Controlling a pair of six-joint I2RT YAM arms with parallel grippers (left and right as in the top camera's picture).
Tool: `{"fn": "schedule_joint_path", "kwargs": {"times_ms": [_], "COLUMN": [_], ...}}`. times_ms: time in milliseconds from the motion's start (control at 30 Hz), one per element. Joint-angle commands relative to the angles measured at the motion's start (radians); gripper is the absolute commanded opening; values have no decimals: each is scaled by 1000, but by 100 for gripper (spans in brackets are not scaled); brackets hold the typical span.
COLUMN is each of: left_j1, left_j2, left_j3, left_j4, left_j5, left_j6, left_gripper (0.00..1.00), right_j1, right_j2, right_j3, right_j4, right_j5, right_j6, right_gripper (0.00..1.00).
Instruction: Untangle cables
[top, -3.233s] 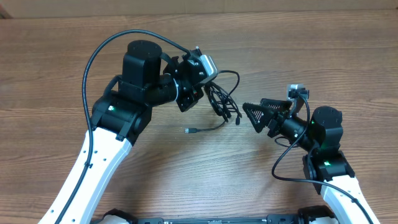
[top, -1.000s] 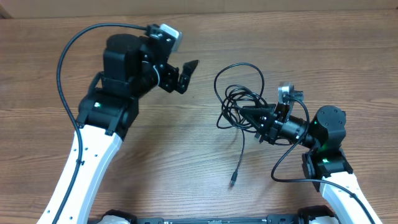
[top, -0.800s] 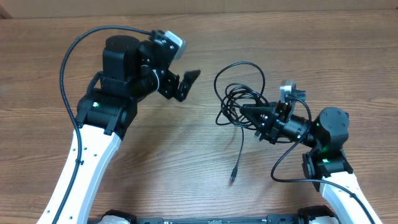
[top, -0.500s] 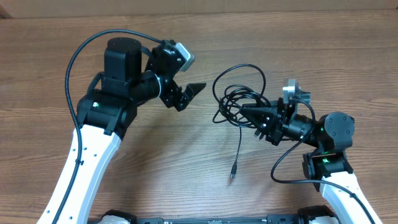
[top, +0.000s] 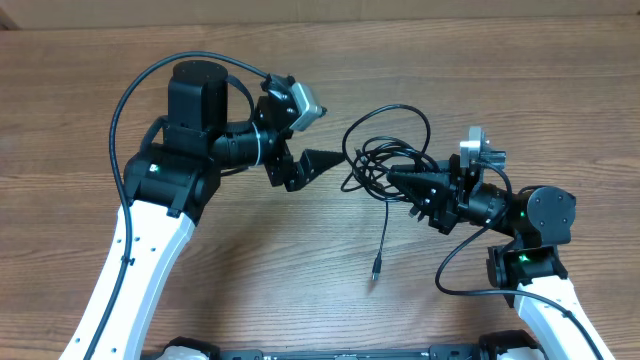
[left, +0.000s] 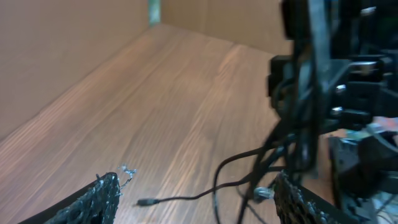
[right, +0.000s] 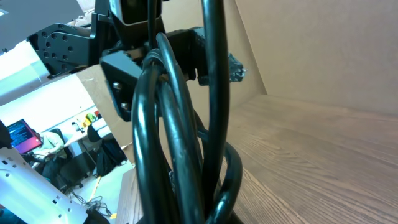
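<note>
Wooden table (top: 500, 80), centre: my open, narrowing left gripper (top: 322, 163) has reached the thin black cables (top: 378, 152) my right gripper (top: 393, 178) clamps; separating can start.

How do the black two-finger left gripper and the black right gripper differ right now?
Jaws: the left gripper stands open, while the right gripper is shut.
Load: the left gripper holds nothing, and the bunch of thin black cables sits just ahead of it. The right gripper clamps that bunch.
Shared: both point inward at the same bunch, facing each other over the wooden table.
</note>
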Motion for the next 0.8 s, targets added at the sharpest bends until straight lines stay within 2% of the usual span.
{"fn": "schedule_joint_path", "kwargs": {"times_ms": [0,67,267,400,767], "left_j1": [-27,-49,-113,-126,-126], "left_j2": [-8,-7,-4,10,25], "left_j3": [23,23,23,23,23], "left_j4": [9,10,12,11,13], "left_j5": [93,95,74,-8,-54], "left_j6": [17,38,84,83,82], "left_gripper": [79,81,99,100,99], "right_j1": [3,3,4,4,4], "right_j2": [-3,-3,-3,-3,-3], "right_j3": [29,30,30,29,30], "right_j4": [14,14,15,16,59], "right_j5": [-5,-5,-10,-33,-80], "right_j6": [7,7,8,8,27], "right_gripper": [7,7,7,7,7]}}
